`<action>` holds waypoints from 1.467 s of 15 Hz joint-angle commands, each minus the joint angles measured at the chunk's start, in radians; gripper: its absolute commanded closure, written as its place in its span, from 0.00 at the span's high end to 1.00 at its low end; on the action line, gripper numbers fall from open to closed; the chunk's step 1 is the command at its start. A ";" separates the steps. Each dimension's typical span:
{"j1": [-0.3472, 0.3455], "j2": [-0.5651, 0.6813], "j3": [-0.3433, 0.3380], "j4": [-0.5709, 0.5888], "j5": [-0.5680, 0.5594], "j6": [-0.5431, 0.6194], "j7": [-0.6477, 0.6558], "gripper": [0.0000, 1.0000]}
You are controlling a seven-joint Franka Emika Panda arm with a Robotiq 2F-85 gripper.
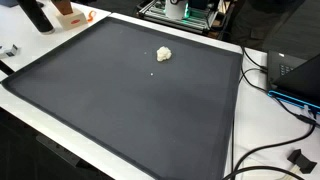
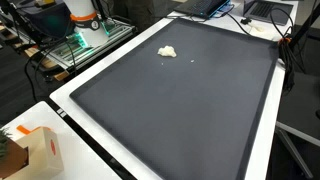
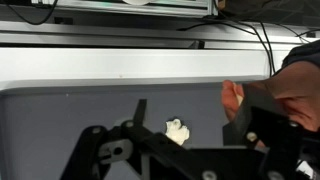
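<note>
A small white crumpled lump (image 1: 163,54) lies on a large dark grey mat (image 1: 120,110), towards its far side; it shows in both exterior views (image 2: 167,51). Neither exterior view shows the arm over the mat. In the wrist view my gripper (image 3: 188,108) hangs above the mat, open, its jaws wide apart. The dark left finger (image 3: 140,108) and the right finger with a person's hand on it (image 3: 233,98) stand on either side of the lump (image 3: 177,130), which lies on the mat below, untouched. A tiny white crumb (image 1: 152,71) rests near the lump.
The mat covers a white table (image 1: 250,150). Black cables (image 1: 275,85) and a dark device (image 1: 295,70) lie off one side. A metal rack with electronics (image 2: 75,40) stands behind the table. An orange-and-white box (image 2: 40,150) sits at a table corner.
</note>
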 commanded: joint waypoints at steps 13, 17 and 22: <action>-0.026 0.017 0.035 0.018 0.007 0.007 -0.016 0.13; -0.028 0.015 0.034 0.018 0.010 0.010 -0.013 0.03; -0.032 0.015 0.039 0.020 0.007 0.002 -0.010 0.13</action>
